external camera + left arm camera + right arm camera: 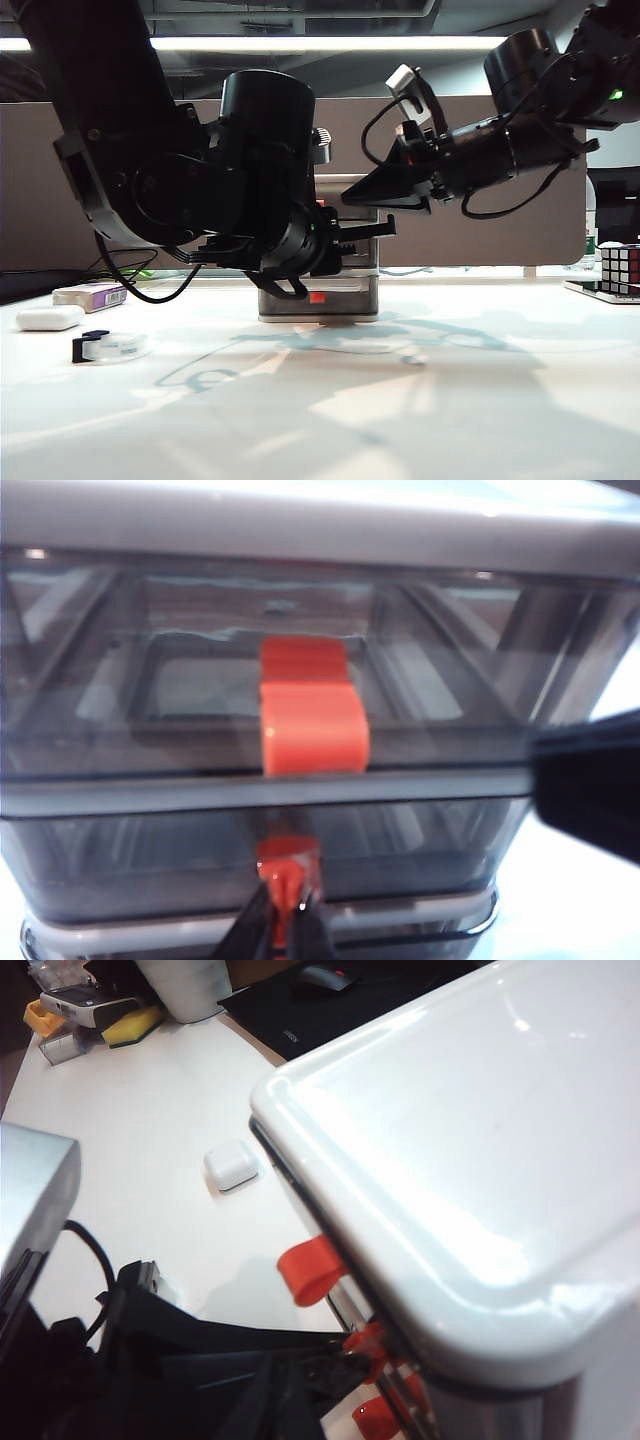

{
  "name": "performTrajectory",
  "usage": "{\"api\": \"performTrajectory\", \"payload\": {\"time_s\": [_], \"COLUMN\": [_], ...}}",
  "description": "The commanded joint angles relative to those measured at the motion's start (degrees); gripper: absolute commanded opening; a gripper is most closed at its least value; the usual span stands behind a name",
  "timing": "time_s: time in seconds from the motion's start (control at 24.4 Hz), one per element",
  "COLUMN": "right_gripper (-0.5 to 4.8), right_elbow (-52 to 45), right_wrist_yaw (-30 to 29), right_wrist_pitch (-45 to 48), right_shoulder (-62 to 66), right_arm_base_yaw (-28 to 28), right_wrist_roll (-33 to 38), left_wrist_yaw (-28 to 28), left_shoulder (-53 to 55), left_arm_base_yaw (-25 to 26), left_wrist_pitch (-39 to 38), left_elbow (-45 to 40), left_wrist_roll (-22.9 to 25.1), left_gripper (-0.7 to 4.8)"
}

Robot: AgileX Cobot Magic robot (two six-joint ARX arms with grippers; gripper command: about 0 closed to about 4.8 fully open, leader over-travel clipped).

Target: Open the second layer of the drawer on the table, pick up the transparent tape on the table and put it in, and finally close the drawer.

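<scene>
L claw (285, 920) pinched on 2nd-drawer handle tab (288, 865); R claw (352, 193) in front of unit.

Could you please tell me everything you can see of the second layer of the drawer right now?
The second layer of the drawer is a smoky grey translucent tray, the middle one in a small white-framed unit on the table. It looks shut or nearly so. The left gripper, shut, pinches its small red-orange handle tab. The right gripper hovers in front of the unit.
</scene>
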Motion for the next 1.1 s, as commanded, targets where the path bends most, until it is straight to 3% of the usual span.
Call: {"api": "performTrajectory", "payload": {"time_s": [0.04, 0.7, 1.02, 1.1], "right_gripper": [-0.03, -0.03, -0.03, -0.03], "right_elbow": [1.6, 4.5, 4.5, 4.5], "right_wrist_yaw": [0.3, 8.2, 8.6, 8.5], "right_wrist_pitch": [0.5, 0.5, 0.5, 0.5], "right_shoulder": [0.9, 2.0, 2.0, 2.0], "right_arm_base_yaw": [0.8, 2.3, 2.3, 2.3], "right_wrist_roll": [0.5, 0.6, 0.7, 0.7], "left_wrist_yaw": [-0.1, 0.1, -0.6, -0.8], "left_shoulder": [0.0, -4.9, -7.1, -7.2], "left_arm_base_yaw": [-0.1, -1.8, -7.1, -8.0], "left_wrist_pitch": [-1.6, -1.5, -2.0, -2.3], "left_elbow": [0.0, -7.3, -10.1, -10.9], "left_wrist_roll": [-0.2, -2.5, -2.7, -4.7], "left_gripper": [-0.06, -0.06, -0.06, -0.06]}}
